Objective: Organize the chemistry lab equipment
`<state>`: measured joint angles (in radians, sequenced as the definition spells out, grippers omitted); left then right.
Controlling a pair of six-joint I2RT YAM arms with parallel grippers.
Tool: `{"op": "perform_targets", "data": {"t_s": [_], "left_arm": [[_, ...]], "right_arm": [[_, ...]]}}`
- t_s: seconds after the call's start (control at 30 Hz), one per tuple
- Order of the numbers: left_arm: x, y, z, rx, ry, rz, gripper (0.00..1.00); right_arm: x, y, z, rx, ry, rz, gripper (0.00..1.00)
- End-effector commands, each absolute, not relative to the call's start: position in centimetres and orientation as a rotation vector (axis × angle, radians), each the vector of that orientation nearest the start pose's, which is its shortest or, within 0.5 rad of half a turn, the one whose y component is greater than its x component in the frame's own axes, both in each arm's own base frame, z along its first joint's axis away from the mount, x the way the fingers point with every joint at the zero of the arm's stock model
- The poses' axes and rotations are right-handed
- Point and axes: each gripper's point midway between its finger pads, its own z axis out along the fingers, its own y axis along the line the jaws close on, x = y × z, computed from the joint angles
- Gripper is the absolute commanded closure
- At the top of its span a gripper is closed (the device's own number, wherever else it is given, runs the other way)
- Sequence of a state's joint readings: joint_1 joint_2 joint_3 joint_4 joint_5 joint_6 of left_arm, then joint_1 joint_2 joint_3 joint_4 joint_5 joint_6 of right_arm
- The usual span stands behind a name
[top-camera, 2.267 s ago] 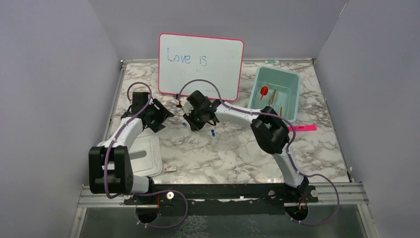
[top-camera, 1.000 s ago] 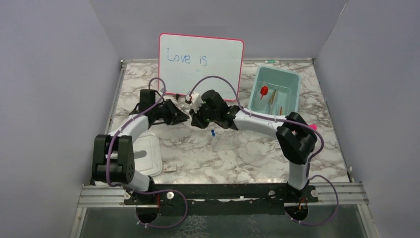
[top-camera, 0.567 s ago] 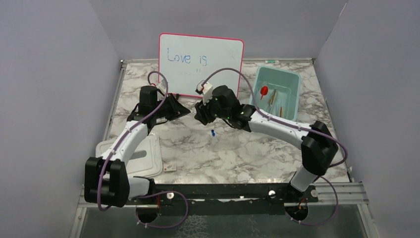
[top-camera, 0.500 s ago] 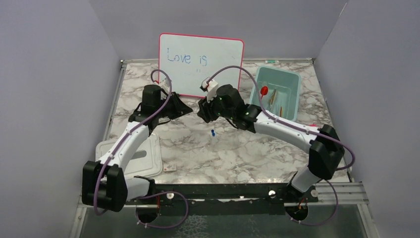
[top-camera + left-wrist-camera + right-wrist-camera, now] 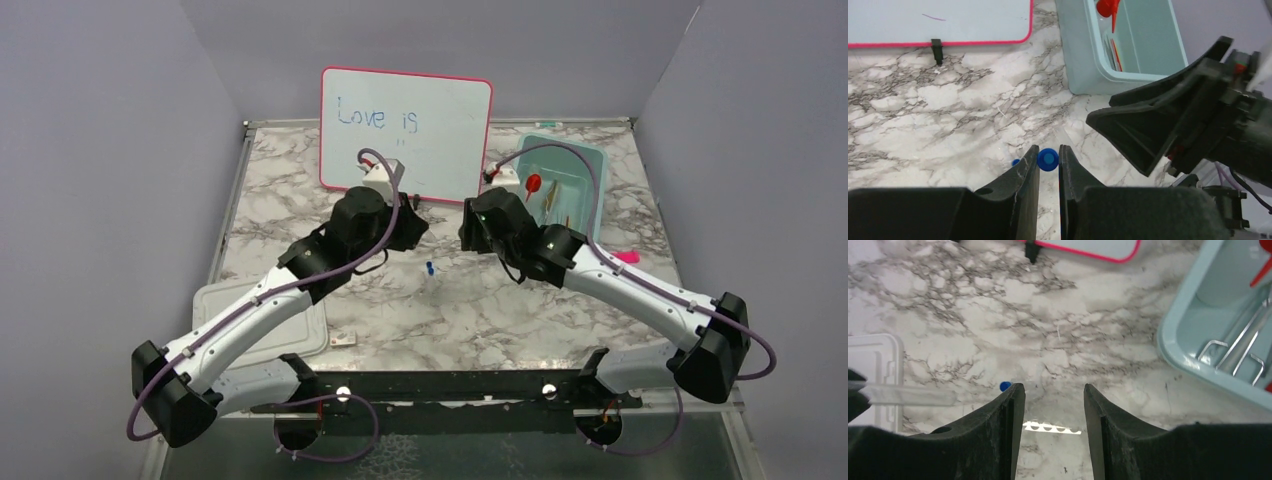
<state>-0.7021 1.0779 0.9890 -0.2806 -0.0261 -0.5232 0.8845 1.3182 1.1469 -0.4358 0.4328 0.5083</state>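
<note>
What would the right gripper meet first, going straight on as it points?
Probably the bare marble tabletop, since the open right gripper angles down at it; the small blue cap lies just beside that line.

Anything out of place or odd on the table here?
A small blue piece lies loose on the marble mid-table, apart from the teal bin of equipment and from the blue-capped tube clamped in the left gripper. A pink marker lies near the bin, partly hidden by the right arm.
</note>
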Motion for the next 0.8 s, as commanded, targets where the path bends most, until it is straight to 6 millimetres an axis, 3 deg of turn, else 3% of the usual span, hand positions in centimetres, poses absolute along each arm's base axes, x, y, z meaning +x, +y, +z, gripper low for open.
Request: {"op": "perform_targets", "data": {"t_s": [0.0, 0.2, 0.37, 0.6, 0.77], "left_arm": [[25.7, -25.4, 25.5, 0.195, 2.035, -0.556, 0.88], [21.9, -27.5, 23.1, 0.251, 2.061, -0.423, 0.89], [19.8, -27.8, 20.1, 0.245, 2.058, -0.328, 0.89], [19.8, -27.2, 16.6, 0.247, 2.044, -0.161, 0.89], [20.0, -27.8, 15.3, 0.259, 2.029, -0.17, 0.88]], "right_arm": [[26.3, 22.0, 19.4, 0.11, 2.24, 0.253, 0.48], [24.0, 20.2, 17.7, 0.246, 2.309, 0.258, 0.49], [22.5, 19.7, 16.4, 0.325, 2.358, 0.292, 0.48], [21.3, 19.5, 15.6, 0.358, 2.379, 0.358, 0.49], [21.2, 19.3, 15.6, 0.358, 2.376, 0.356, 0.49]]}}
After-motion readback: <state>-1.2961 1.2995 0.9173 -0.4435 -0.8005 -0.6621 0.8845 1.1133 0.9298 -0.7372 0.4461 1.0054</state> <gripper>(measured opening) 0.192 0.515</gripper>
